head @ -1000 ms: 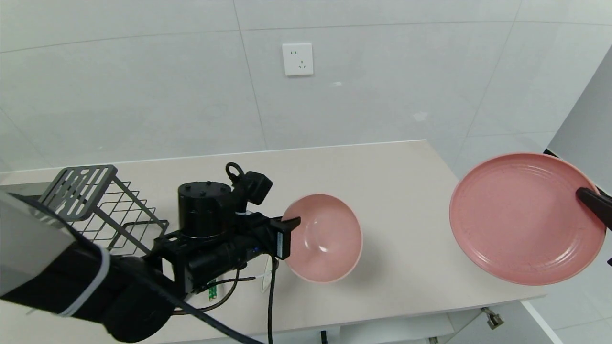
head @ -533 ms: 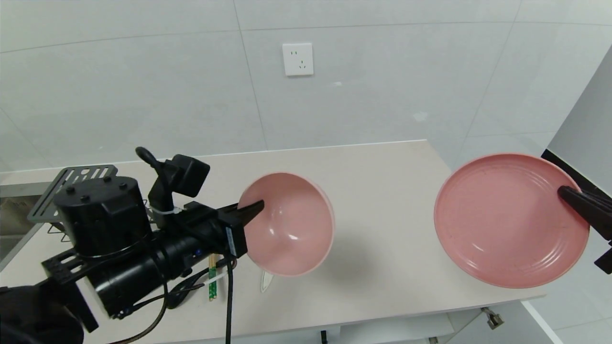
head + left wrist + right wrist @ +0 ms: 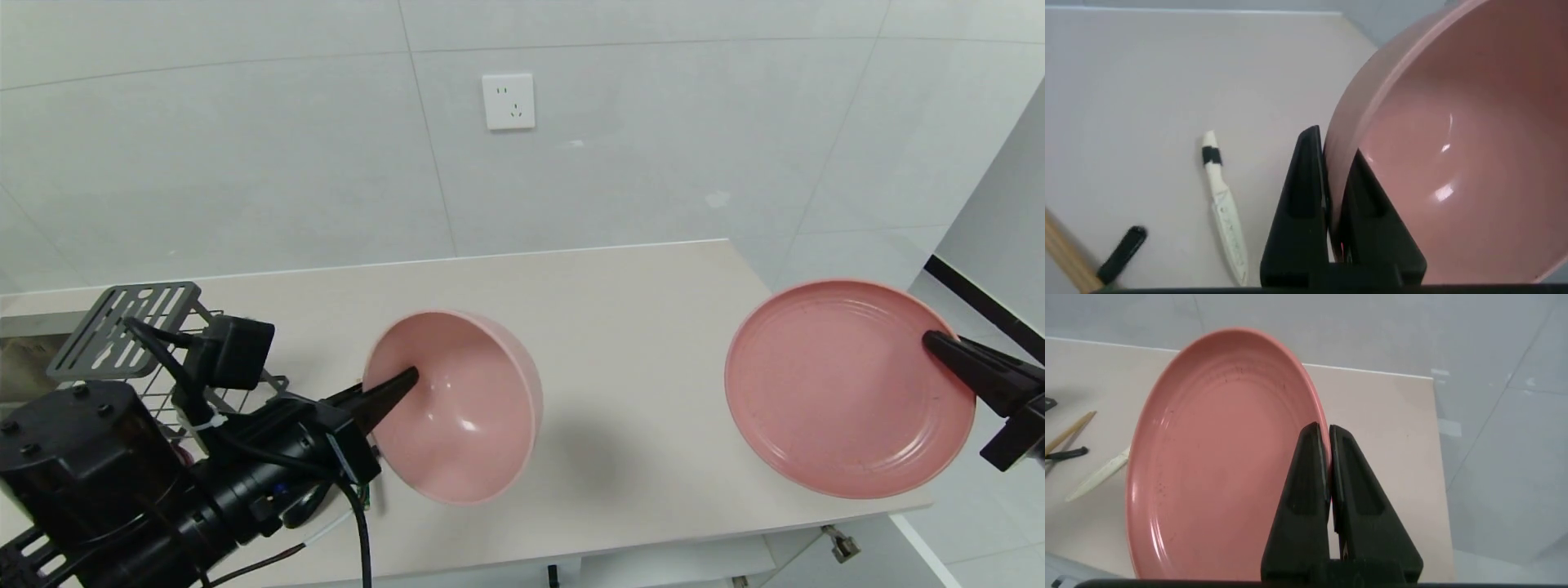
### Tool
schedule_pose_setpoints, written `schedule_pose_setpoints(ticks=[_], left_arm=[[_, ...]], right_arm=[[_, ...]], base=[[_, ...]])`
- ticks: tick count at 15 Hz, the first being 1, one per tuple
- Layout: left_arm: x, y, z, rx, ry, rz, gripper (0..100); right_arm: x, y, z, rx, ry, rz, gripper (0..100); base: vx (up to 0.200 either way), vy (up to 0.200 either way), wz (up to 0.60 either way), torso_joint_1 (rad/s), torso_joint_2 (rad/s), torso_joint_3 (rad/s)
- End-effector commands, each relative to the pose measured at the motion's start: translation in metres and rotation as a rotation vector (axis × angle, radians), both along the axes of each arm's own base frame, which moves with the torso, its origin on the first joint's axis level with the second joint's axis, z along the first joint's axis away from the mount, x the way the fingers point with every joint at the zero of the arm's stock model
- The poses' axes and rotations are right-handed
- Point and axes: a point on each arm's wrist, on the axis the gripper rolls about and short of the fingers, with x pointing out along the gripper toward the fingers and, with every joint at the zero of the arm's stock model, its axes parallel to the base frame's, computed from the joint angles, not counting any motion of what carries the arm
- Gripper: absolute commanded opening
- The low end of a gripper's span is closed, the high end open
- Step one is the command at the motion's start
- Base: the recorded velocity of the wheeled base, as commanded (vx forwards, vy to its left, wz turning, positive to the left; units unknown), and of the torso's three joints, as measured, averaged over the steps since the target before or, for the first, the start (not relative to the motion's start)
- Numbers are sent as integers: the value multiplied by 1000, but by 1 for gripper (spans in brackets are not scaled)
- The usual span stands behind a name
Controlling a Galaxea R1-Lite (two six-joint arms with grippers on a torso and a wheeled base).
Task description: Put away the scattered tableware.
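We find the left gripper point(image 3: 406, 379) clamped on the bowl point(image 3: 469, 408) rim, the right gripper point(image 3: 932, 340) on the plate point(image 3: 841, 392); we advise carrying both slowly and level toward the rack point(image 3: 122, 322).

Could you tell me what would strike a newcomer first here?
The left end effector holds a pink bowl by its rim, tilted above the table left of centre. The right end effector holds a pink plate, tilted, at the table's right end.

The pale table point(image 3: 637, 327) before me and the small things on it.
A black wire rack point(image 3: 155, 327) stands at its left end; a white utensil point(image 3: 1225, 208), a wooden chopstick point(image 3: 1065, 257) and a black handle point(image 3: 1123, 253) lie near each other on the top.
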Motion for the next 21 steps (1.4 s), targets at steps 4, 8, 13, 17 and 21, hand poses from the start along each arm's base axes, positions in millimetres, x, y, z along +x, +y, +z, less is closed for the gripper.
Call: schedule_pose_setpoints(ticks=[4,8,13,17,21], left_arm=[[-11,-10,-12,29,-94,-17,0],[5,-17,-39,321,-124,8,0],[23,-34,-26,366,-248,31,0],[28,-38,-27,364,-253,30,0],[36,-44,-23,348,-279,34,0]], right_arm=[[13,2,-10,2,60,3,0],[14,4,-11,4,55,17,0],[30,10,-36,-10,54,34,0],[23,20,-30,-14,19,96,0],[16,19,-27,-11,3,96,0]], base=[[0,0,0,0,0,0],[0,0,0,0,0,0],[0,0,0,0,0,0],[0,0,0,0,0,0],[-200,0,0,4,2,2]])
